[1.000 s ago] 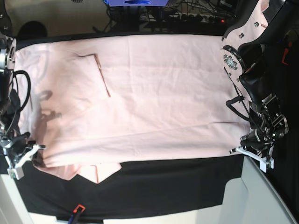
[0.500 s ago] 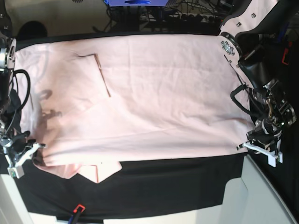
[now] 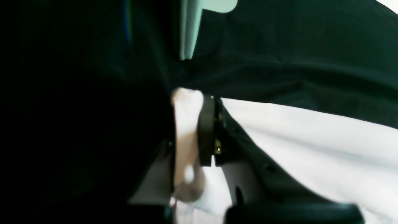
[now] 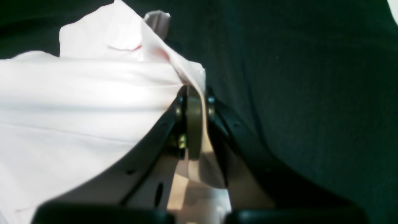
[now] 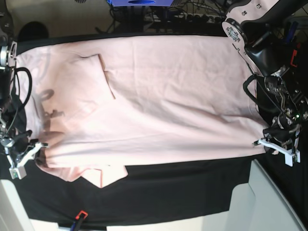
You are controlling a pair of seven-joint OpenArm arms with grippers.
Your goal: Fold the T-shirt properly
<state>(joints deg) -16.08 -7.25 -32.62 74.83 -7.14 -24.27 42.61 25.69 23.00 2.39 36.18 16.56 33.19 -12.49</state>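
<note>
Two arms hold the T-shirt (image 5: 159,96) at opposite ends of its lower edge in the base view. The pink shirt is spread flat over a black cloth (image 5: 183,192) and fills most of the upper and middle frame, with its plain side up and faint dark shadows of the arm falling on it near the left end. A folded flap of fabric with a slanted seam lies in the upper left part of the shirt. One sleeve (image 5: 98,175) sticks out below the lower edge, left of centre, onto the black cloth.

The right gripper (image 5: 24,156) sits at the lower left of the base view, and its jaws are closed tight on the shirt's corner. In the right wrist view the pink fabric is bunched and pinched between the closed fingers (image 4: 194,124), with a small peak of cloth rising above them at the upper left and the dark cloth filling the right side of the frame.

The left gripper (image 5: 279,147) is at the right edge of the base view, at the shirt's lower right corner. In the left wrist view its fingers (image 3: 206,130) are pressed together with a strip of pink fabric caught against them, the pale shirt spreading to the lower right and the dark cloth above. The left half of that view is too dark to read.

A small red and blue object (image 5: 79,217) lies near the bottom edge, left of centre, on the black cloth.
</note>
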